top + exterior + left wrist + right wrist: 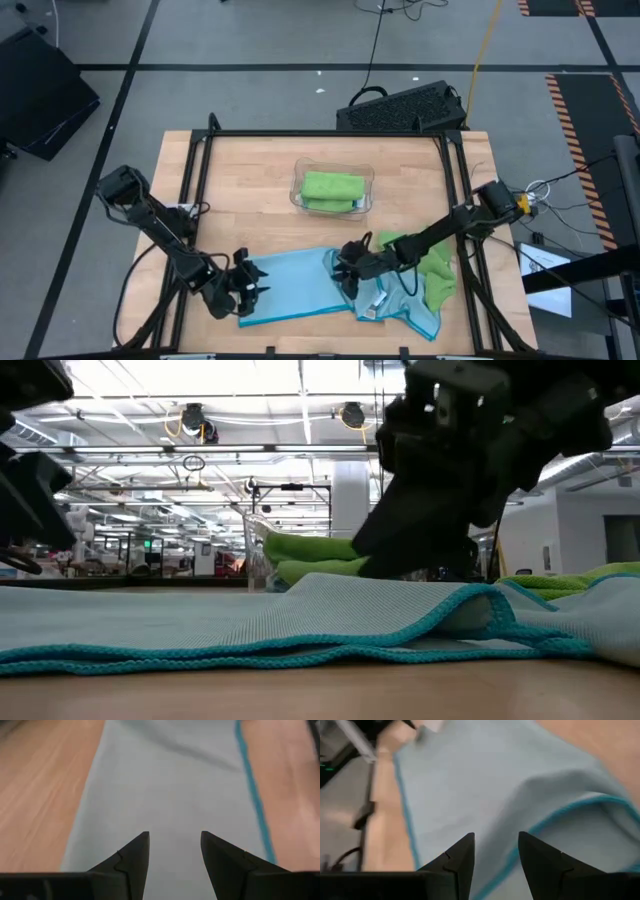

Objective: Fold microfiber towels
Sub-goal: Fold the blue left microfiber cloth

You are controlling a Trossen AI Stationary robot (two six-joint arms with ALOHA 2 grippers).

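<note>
A light blue microfiber towel (300, 285) lies spread flat on the wooden table near its front edge, its teal hem (250, 650) toward the low camera. My left gripper (175, 834) stands open over the towel's left end (250, 288), nothing between its fingers. My right gripper (496, 834) stands open over the towel's right part, beside a raised fold of the hem (570, 807). A lime green towel (435, 270) lies crumpled under the right arm, on more light blue cloth (405, 308) with a white tag (378, 303).
A clear plastic tray (300, 195) at the table's middle holds a folded green towel (332, 190). A black frame (320, 133) runs along the table's far and side edges. Bare wood lies between the tray and the blue towel.
</note>
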